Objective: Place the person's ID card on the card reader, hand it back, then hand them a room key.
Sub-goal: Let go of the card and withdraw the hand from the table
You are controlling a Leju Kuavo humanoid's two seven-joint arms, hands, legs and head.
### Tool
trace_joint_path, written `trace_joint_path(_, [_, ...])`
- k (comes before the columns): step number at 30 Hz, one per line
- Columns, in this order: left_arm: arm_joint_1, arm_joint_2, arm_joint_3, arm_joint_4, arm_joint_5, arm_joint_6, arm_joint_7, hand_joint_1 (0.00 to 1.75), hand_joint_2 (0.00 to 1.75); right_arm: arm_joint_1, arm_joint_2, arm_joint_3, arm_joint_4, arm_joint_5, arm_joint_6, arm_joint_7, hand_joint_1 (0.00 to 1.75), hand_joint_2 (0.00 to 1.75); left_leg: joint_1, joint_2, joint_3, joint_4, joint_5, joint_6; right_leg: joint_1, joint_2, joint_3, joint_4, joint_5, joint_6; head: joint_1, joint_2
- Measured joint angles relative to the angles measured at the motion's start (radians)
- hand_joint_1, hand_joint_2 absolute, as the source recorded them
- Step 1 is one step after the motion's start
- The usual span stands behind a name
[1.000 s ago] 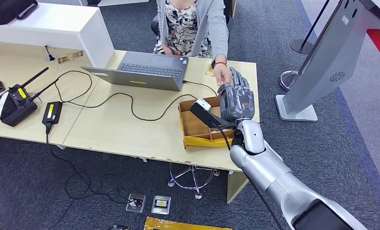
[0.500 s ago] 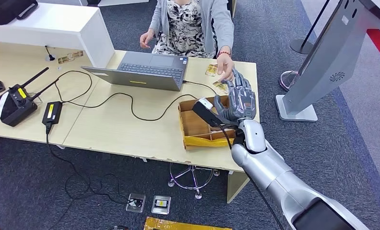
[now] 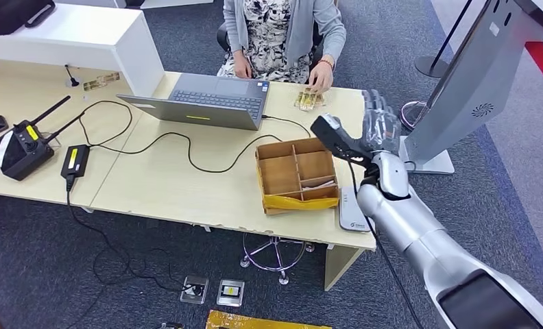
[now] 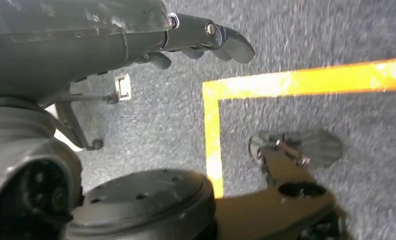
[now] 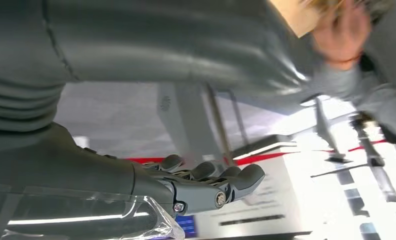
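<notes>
Head view, item one: right hand (image 3: 377, 123), now hanging blurred above the desk's (image 3: 186, 185) far right corner, having come away from the wooden tray (image 3: 296, 175) over which it was hovering a second ago. Its fingers are reading as loosely extended with nothing in them; the right wrist view is showing the same fingers (image 5: 221, 182) lying together, lightly curled, empty.

Item two: cards (image 3: 308, 100), lying on the desk beside the laptop (image 3: 207, 99), the person's hand (image 3: 319, 81) resting on them. Which of them is the ID card I cannot tell. Half a second ago that hand was reaching out toward the robot's fingers; it is now drawn back to the person's side.

Item three: card reader (image 3: 353, 211), a pale flat unit at the desk's near right edge, just beside the tray and nothing lying on it.

Item four: left hand (image 4: 201, 37), hanging toward the carpet, fingers curled, holding nothing.

Judgement: a handover is looking just completed, probably the last one, though the frames are not settling whether a key remains to be given.
</notes>
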Motion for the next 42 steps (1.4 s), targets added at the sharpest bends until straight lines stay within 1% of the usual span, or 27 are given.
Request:
trace_joint_path(3, [0.009,0.000,0.000,0.000,0.013,0.043,-0.016,0.00,0.00,-0.014,-0.077,-0.026,0.029,0.014,0.063,0.072,0.00,0.00,0.000,-0.001,0.000,0.000,0.000,0.000,0.000,0.000,0.000,-0.001,0.000,0.000,0.000,0.000])
trace_joint_path(5, [0.016,0.000,0.001,0.000,0.032,0.043,-0.029,0.00,0.00,-0.015,-0.130,-0.041,0.054,0.005,0.089,0.127,0.00,0.00,0.000,0.000,0.000,0.000,-0.001,0.001,0.000,0.000,0.000,-0.002,0.000,0.000,0.000,0.000])
trace_joint_path(8, [0.027,0.001,0.006,0.000,0.092,0.006,-0.037,0.00,0.00,0.000,-0.221,-0.083,0.111,-0.083,0.111,0.233,0.00,0.00,0.000,-0.003,0.000,0.001,-0.002,0.002,0.000,-0.003,0.001,-0.003,0.000,0.001,0.000,0.000])
trace_joint_path(10, [0.038,0.001,0.016,0.000,0.134,-0.020,-0.033,0.00,0.00,0.033,-0.282,-0.120,0.153,-0.160,0.119,0.258,0.00,0.00,0.000,-0.005,-0.001,0.000,-0.002,0.003,0.000,-0.007,0.002,-0.004,-0.001,0.001,0.000,0.000])
trace_joint_path(13, [0.050,0.001,0.039,0.001,0.194,-0.023,-0.040,0.00,0.00,0.104,-0.351,-0.178,0.207,-0.262,0.121,0.235,0.00,1.31,0.000,-0.003,-0.001,0.000,-0.004,0.003,0.000,-0.004,0.002,-0.005,-0.001,0.001,0.000,0.000])
trace_joint_path(14, [0.050,0.001,0.050,0.001,0.218,-0.021,-0.049,0.00,0.44,0.131,-0.365,-0.197,0.224,-0.295,0.120,0.226,0.00,1.75,0.000,-0.002,-0.001,0.000,-0.005,0.003,0.000,-0.003,0.001,-0.005,-0.001,0.001,0.000,0.000])
trace_joint_path(17, [0.051,0.001,0.092,0.001,0.286,-0.021,-0.096,0.00,1.75,0.227,-0.388,-0.261,0.274,-0.419,0.107,0.177,0.00,1.75,0.002,-0.002,0.000,0.000,-0.006,0.003,0.002,-0.004,0.002,-0.005,-0.002,0.001,0.000,0.000])
trace_joint_path(20, [0.053,0.001,0.134,0.001,0.328,-0.018,-0.147,0.00,1.75,0.341,-0.387,-0.340,0.315,-0.578,0.097,0.086,0.00,1.75,0.003,-0.004,-0.001,0.000,-0.006,0.003,0.003,-0.006,0.003,-0.005,-0.003,0.000,0.000,0.000])
trace_joint_path(23, [0.054,0.000,0.170,0.001,0.337,-0.025,-0.195,0.00,1.75,0.451,-0.372,-0.431,0.348,-0.720,0.101,-0.012,0.00,1.75,0.004,-0.004,-0.001,0.000,-0.007,0.002,0.004,-0.007,0.004,-0.005,-0.005,-0.001,0.000,0.000])
trace_joint_path(26, [0.056,0.000,0.201,0.001,0.331,-0.033,-0.219,0.00,1.75,0.566,-0.340,-0.539,0.388,-0.820,0.108,-0.075,0.00,1.75,0.004,-0.008,-0.001,0.000,-0.007,0.002,0.004,-0.011,0.005,-0.005,-0.007,-0.001,0.000,0.000])
trace_joint_path(29, [0.064,-0.001,0.229,0.000,0.298,-0.030,-0.216,0.00,1.75,0.666,-0.292,-0.639,0.411,-0.898,0.113,-0.136,0.00,1.75,0.005,-0.009,-0.001,-0.001,-0.009,0.000,0.005,-0.011,0.006,-0.005,-0.008,-0.001,0.000,0.000])
trace_joint_path(31, [0.073,-0.004,0.261,-0.001,0.255,-0.031,-0.208,0.00,1.75,0.717,-0.257,-0.697,0.420,-0.920,0.120,-0.166,0.00,1.75,0.005,-0.008,0.000,-0.001,-0.010,-0.001,0.005,-0.010,0.006,-0.005,-0.009,-0.002,0.000,0.000])
trace_joint_path(34, [0.084,-0.009,0.308,-0.005,0.186,-0.041,-0.198,0.00,1.75,0.761,-0.222,-0.756,0.429,-0.916,0.136,-0.183,0.00,1.75,0.005,-0.006,0.000,-0.001,-0.010,-0.001,0.005,-0.008,0.005,-0.005,-0.009,-0.002,-0.001,0.000])
trace_joint_path(38, [0.105,-0.015,0.376,-0.016,0.061,-0.068,-0.183,0.00,1.75,0.805,-0.181,-0.807,0.430,-0.889,0.167,-0.197,0.00,1.75,0.006,-0.005,0.001,-0.001,-0.010,-0.001,0.006,-0.007,0.006,-0.005,-0.009,-0.002,0.000,0.000])
trace_joint_path(41, [0.119,-0.018,0.426,-0.024,-0.019,-0.085,-0.174,0.00,1.75,0.830,-0.152,-0.826,0.430,-0.870,0.186,-0.205,0.00,1.75,0.006,-0.004,0.001,-0.001,-0.010,-0.001,0.006,-0.006,0.006,-0.005,-0.009,-0.002,0.000,0.000])
trace_joint_path(42, [0.124,-0.019,0.443,-0.027,-0.044,-0.091,-0.171,0.00,1.75,0.837,-0.146,-0.830,0.430,-0.863,0.193,-0.208,0.00,1.31,0.006,-0.004,0.001,-0.001,-0.010,-0.001,0.006,-0.005,0.006,-0.005,-0.009,-0.002,0.000,0.000])
